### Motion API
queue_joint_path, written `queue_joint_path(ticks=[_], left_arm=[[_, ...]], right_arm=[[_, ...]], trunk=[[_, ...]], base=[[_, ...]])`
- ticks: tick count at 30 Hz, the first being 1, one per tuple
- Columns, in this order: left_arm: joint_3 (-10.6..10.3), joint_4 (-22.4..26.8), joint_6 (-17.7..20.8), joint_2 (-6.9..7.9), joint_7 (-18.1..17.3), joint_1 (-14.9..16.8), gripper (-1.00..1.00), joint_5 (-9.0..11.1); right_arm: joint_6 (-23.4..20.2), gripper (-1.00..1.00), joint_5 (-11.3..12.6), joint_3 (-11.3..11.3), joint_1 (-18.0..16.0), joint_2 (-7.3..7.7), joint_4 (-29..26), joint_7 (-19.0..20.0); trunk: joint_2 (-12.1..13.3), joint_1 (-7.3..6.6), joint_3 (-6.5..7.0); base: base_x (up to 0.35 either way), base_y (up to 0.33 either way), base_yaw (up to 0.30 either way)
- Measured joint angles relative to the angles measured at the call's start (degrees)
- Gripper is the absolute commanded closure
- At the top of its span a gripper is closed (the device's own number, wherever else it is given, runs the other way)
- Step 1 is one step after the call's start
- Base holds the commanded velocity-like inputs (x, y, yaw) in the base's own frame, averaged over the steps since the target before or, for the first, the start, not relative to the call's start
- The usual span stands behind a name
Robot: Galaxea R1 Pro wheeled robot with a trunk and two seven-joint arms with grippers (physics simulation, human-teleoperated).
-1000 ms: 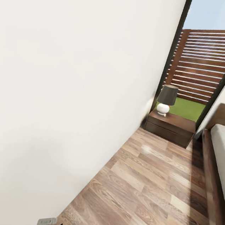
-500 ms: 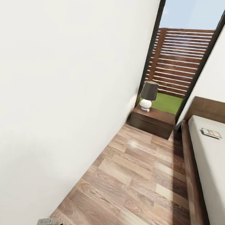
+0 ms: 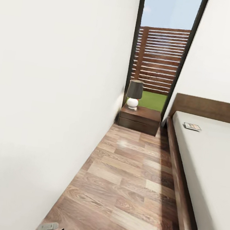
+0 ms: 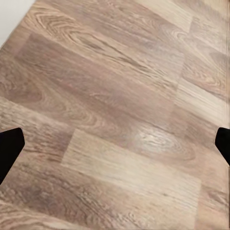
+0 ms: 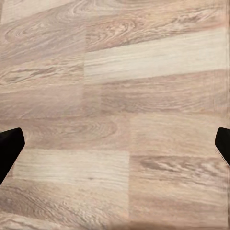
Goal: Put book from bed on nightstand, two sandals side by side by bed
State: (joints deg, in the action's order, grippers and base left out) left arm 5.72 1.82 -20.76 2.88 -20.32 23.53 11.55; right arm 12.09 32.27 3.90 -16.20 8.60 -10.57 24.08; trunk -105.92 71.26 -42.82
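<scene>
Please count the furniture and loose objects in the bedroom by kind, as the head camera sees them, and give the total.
Bed: 1
Nightstand: 1
Lamp: 1
Book: 1
Total: 4

The floor (image 3: pixel 128 175) is light brown wood plank with darker swirling grain. The wall (image 3: pixel 52 95) is plain white. The bed (image 3: pixel 210 168) has an off-white mattress on a dark brown frame; the book (image 3: pixel 192 126) on it shows an orange band. The nightstand (image 3: pixel 140 119) is dark reddish-brown, its lamp (image 3: pixel 134 94) grey-shaded with a white base. The slatted fence (image 3: pixel 159 59) is brown.
</scene>
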Motion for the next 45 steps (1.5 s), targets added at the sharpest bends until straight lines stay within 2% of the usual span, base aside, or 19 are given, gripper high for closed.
queue_joint_path(ticks=[13,29,33,45], left_arm=[[0.00,0.00,0.00,0.00,0.00,0.00,-1.00,0.00],[-0.01,0.02,0.00,0.01,-0.01,-0.02,-1.00,0.01],[-0.01,0.00,0.00,0.00,0.00,0.00,-1.00,0.00],[0.00,0.02,0.00,0.01,-0.01,-0.01,-1.00,0.02]], right_arm=[[0.00,-1.00,0.00,0.00,0.00,0.01,0.00,0.02],[0.00,-1.00,0.06,-0.01,-0.02,0.00,0.02,0.06],[0.00,-1.00,0.04,0.00,0.00,0.01,0.01,0.04],[0.00,-1.00,0.05,0.00,-0.02,0.03,0.02,0.07]], trunk=[[0.00,0.00,0.00],[0.00,-0.03,0.00],[0.00,-0.03,0.00],[0.00,0.00,0.00]], base=[[0.001,0.000,-0.288],[0.267,0.000,-0.023],[0.299,0.000,-0.194],[0.033,0.000,-0.213]])
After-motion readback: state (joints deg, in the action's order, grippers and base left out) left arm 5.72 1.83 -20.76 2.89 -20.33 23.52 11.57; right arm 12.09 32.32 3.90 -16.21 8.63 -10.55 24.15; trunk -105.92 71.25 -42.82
